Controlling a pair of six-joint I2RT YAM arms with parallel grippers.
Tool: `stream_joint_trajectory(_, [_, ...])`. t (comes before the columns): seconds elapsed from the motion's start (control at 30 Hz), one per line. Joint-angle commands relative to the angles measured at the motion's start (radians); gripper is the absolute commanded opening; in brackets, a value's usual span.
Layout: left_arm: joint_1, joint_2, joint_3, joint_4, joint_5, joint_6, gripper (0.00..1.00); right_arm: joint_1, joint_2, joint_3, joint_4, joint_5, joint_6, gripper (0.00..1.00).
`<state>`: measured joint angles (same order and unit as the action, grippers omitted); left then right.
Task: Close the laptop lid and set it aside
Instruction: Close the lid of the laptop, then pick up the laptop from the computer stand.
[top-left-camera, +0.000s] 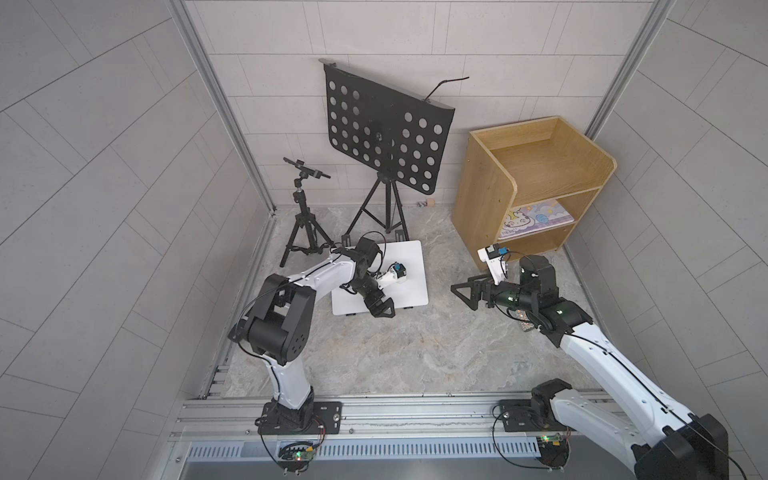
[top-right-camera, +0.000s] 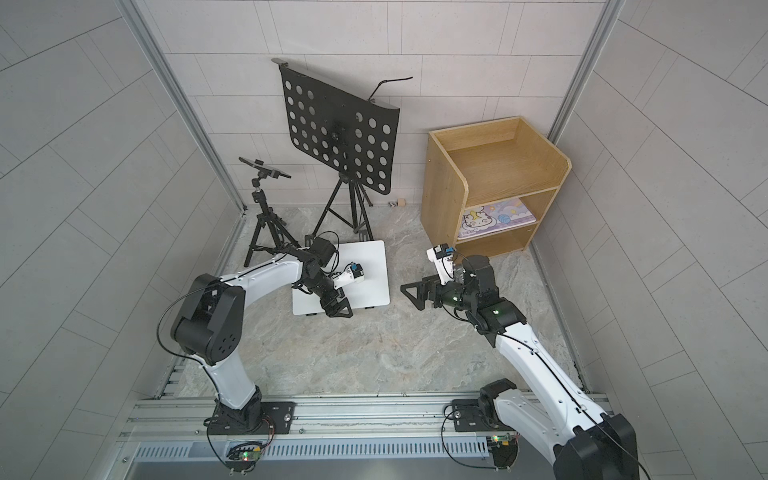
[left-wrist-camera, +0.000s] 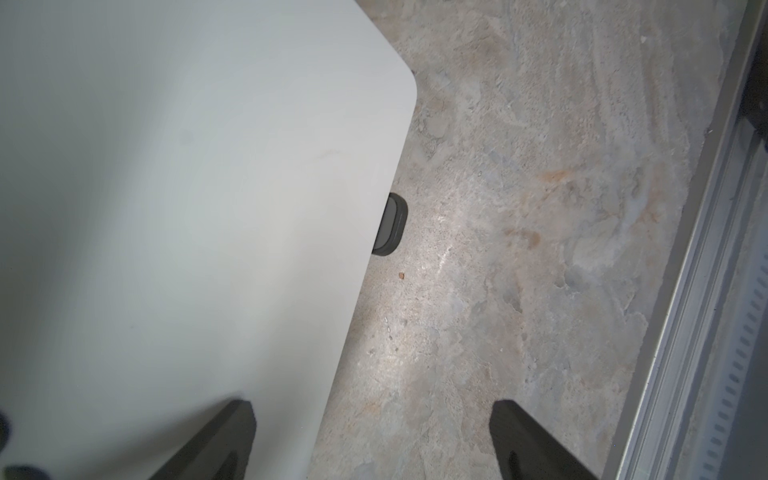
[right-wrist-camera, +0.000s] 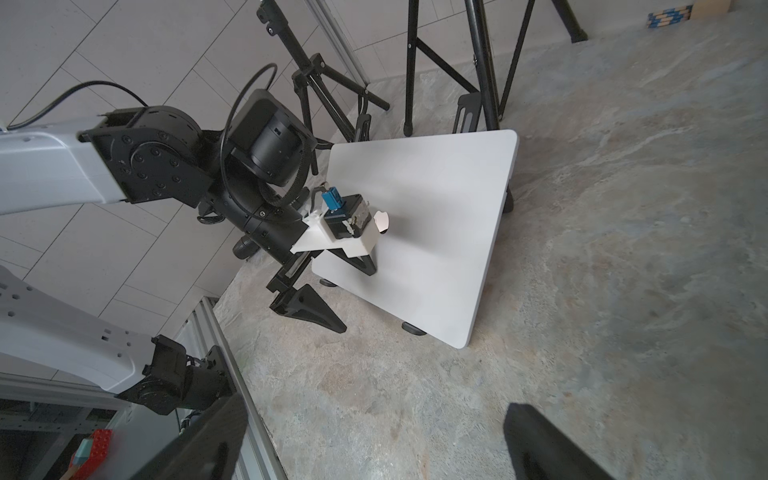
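Starting right at the left gripper (left-wrist-camera: 370, 405): jaws spread wide, nothing in them, parked low over the near edge of the laptop (left-wrist-camera: 166, 208), one finger above the top face and the other out past the rim over bare table (left-wrist-camera: 540, 208). Can't tell from the wrist view whether touching or just hovering. Over at the right gripper (top-left-camera: 467, 294): jaws fully apart too, empty, hanging well apart from the laptop and pointed its way.

Closing part done by the look of it, so only the setting aside left, at a guess.

Now the worrying bit. Not lying flat on the table but propped up on a black stand (right-wrist-camera: 413, 328), with dark feet peeking out from under the edge. So, real risk of tipping or skidding the whole lot, stand included, by pressing down or sideways on that near edge. Also thin and smooth all over, so a one-sided pinch on the rim might mean slipping out, or prying the shell back open. Probably safer shared between both arms. Worth minding the tripod (top-left-camera: 301, 224) and music stand (top-left-camera: 386, 137) legs just behind as well: easy to clip by shoving backward.

Looks-wise: plain silver-white slab, rounded corners, laptop lid (right-wrist-camera: 436, 208) down flat, logo (right-wrist-camera: 382, 220) in the middle partly hidden behind the left wrist camera in the right wrist view. No keyboard or screen showing anywhere.
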<state>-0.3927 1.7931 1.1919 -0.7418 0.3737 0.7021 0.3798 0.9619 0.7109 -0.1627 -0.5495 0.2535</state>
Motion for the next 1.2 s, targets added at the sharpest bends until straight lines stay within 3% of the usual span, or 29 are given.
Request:
stream_joint_trajectory(0.0, [0.011,-0.018,-0.02,-0.002,-0.007,-0.014,0.92,0.002,-0.013,-0.013,-0.001,-0.006,0.005,1.0])
stream_joint_trajectory(0.13, [0.011,-0.119,-0.022,0.007,0.019,-0.056,0.93,0.002,0.007,-0.027,0.052,-0.061,0.07,1.0])
stream_joint_trajectory(0.23, [0.012,-0.22,-0.038,0.035,0.056,-0.139,0.93,-0.001,0.023,-0.066,0.154,-0.048,0.265,1.0])
stream_joint_trajectory(0.3, [0.012,-0.293,-0.062,0.079,0.091,-0.227,0.94,-0.005,0.049,-0.109,0.279,-0.137,0.333,1.0])
stream_joint_trajectory(0.4, [0.014,-0.421,-0.136,0.206,0.152,-0.461,0.97,0.019,0.121,-0.075,0.255,-0.174,0.303,1.0])
stream_joint_trajectory(0.5, [0.019,-0.523,-0.232,0.348,0.175,-0.705,0.97,0.048,0.188,-0.018,0.161,-0.1,0.26,0.98])
stream_joint_trajectory(0.6, [0.026,-0.618,-0.358,0.485,0.108,-0.967,0.97,0.079,0.283,0.02,0.121,-0.04,0.252,0.93])
stream_joint_trajectory(0.67, [0.031,-0.68,-0.441,0.521,0.0,-1.131,0.97,0.11,0.358,0.057,0.097,-0.005,0.247,0.91])
stream_joint_trajectory(0.77, [0.055,-0.765,-0.552,0.566,-0.109,-1.271,0.98,0.135,0.484,0.137,0.057,0.007,0.217,0.89])
stream_joint_trajectory(0.9, [0.143,-0.82,-0.57,0.469,-0.207,-1.298,1.0,0.136,0.626,0.233,0.038,-0.015,0.192,0.92])
stream_joint_trajectory(1.17, [0.306,-0.662,-0.475,0.338,-0.287,-1.177,1.0,0.136,0.792,0.378,-0.016,0.103,0.182,0.93])
